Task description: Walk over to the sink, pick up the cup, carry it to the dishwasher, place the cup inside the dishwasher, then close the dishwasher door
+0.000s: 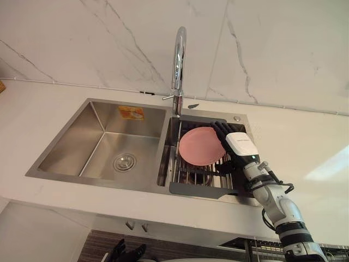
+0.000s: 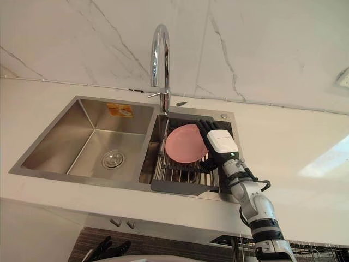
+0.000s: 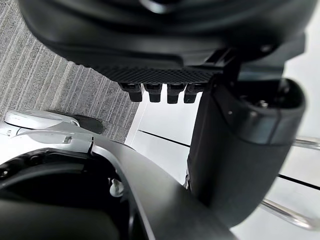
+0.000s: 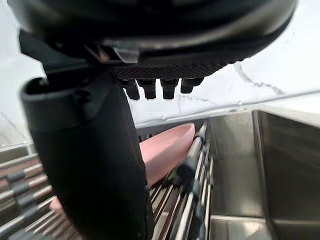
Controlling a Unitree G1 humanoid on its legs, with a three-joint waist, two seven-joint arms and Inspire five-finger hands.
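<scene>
A pink plate (image 1: 200,146) lies tilted on its side in the wire drying rack (image 1: 196,189) that fills the sink's right basin. My right hand (image 1: 240,145) reaches over the rack at the plate's right edge, fingers straight behind the rim and thumb below it, open. In the right wrist view the plate (image 4: 167,149) shows just past the thumb (image 4: 85,165), resting on the rack bars. My left hand (image 1: 128,254) hangs low below the counter's front edge, open and empty.
The steel sink's left basin (image 1: 103,147) holds nothing but its drain. A tall chrome faucet (image 1: 178,60) rises behind the divider. White counter (image 1: 305,147) surrounds the sink, with a marble wall behind. A wire rack edge (image 1: 262,246) shows under the counter at lower right.
</scene>
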